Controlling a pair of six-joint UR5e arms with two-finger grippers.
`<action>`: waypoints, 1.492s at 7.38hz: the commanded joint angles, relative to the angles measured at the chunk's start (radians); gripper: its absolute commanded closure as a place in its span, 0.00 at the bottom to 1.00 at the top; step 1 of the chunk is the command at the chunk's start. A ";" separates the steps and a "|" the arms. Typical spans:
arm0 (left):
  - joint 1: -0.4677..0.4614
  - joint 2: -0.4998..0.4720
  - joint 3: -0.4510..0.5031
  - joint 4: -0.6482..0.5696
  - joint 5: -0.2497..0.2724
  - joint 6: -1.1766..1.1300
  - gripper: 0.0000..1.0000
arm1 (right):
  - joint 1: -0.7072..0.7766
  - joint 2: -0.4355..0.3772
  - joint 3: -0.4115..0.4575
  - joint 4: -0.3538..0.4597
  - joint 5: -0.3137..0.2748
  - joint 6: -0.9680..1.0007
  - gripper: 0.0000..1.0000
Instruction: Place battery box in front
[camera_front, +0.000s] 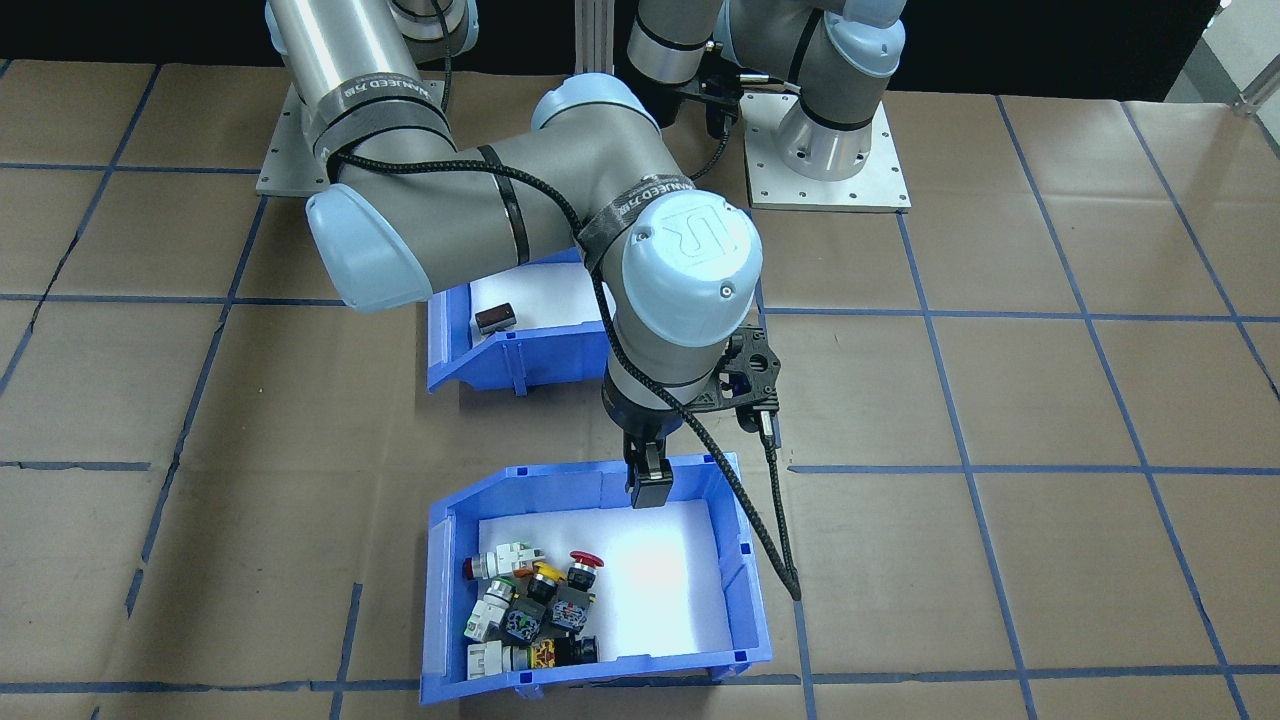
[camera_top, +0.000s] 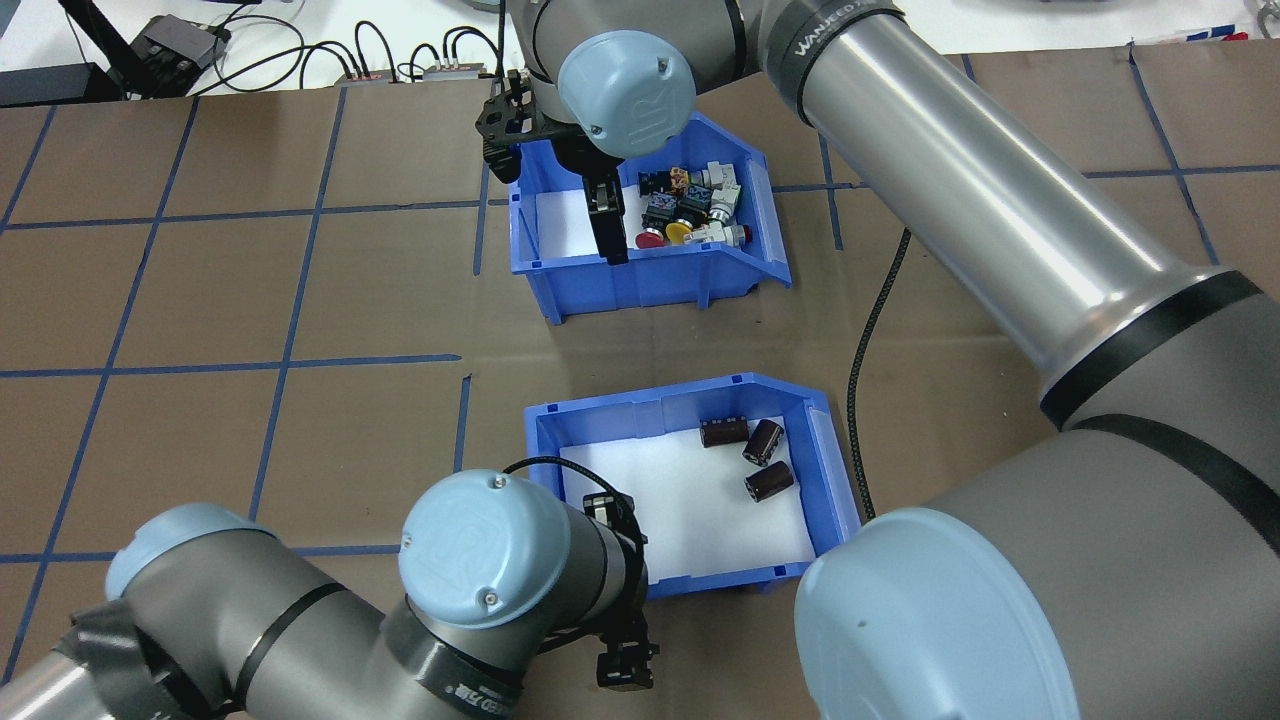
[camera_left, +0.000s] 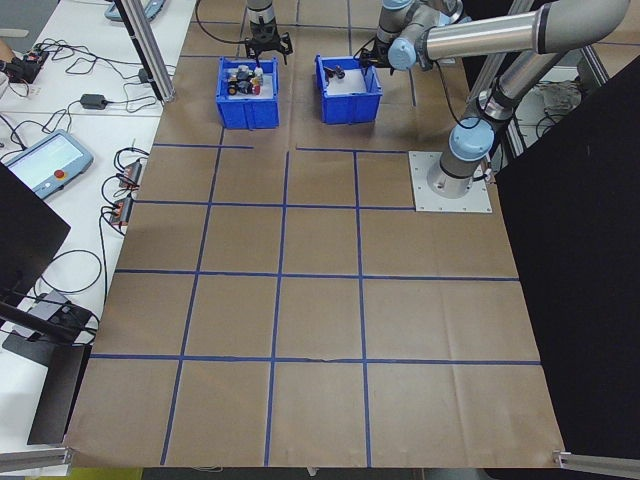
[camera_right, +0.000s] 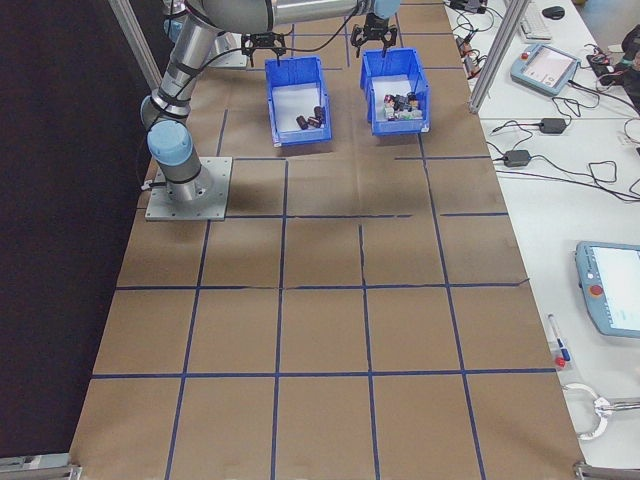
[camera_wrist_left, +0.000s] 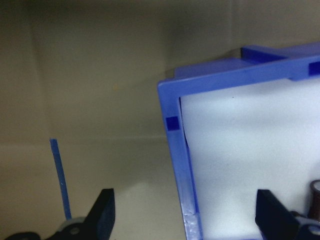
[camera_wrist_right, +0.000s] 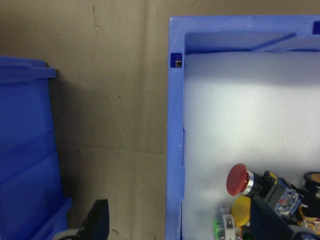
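Overhead view, nearest the robot: left gripper (camera_top: 625, 655) sits low at the near-left corner of the battery box (camera_top: 640, 410). In the left wrist view its fingers (camera_wrist_left: 106, 212) are spread apart, one outside and one inside the box's side wall, not closed on it. The battery box rests on the brown paper table (camera_top: 250, 290), white liner showing, three dark brown cells (camera_top: 752, 455) loose toward its right side.

Farther out: the switch bin (camera_top: 560, 270), an identical blue bin, holds red, yellow and white push-button switches (camera_top: 690, 205) bunched at its right end. The right gripper (camera_top: 605, 225) hangs at its near wall; the right wrist view shows the jaws apart, straddling that wall, one finger (camera_wrist_right: 97, 220) outside.

The bins stand apart, a strip of bare paper between them.
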 joint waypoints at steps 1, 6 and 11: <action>-0.060 -0.100 -0.003 0.158 0.008 -0.068 0.00 | -0.003 0.061 0.000 -0.017 0.003 0.014 0.00; -0.060 -0.183 0.002 0.181 0.095 -0.066 0.36 | 0.010 0.080 0.051 -0.051 -0.014 0.011 0.00; -0.057 -0.128 0.004 0.249 0.147 0.018 1.00 | 0.012 0.049 0.089 -0.122 -0.035 0.052 0.58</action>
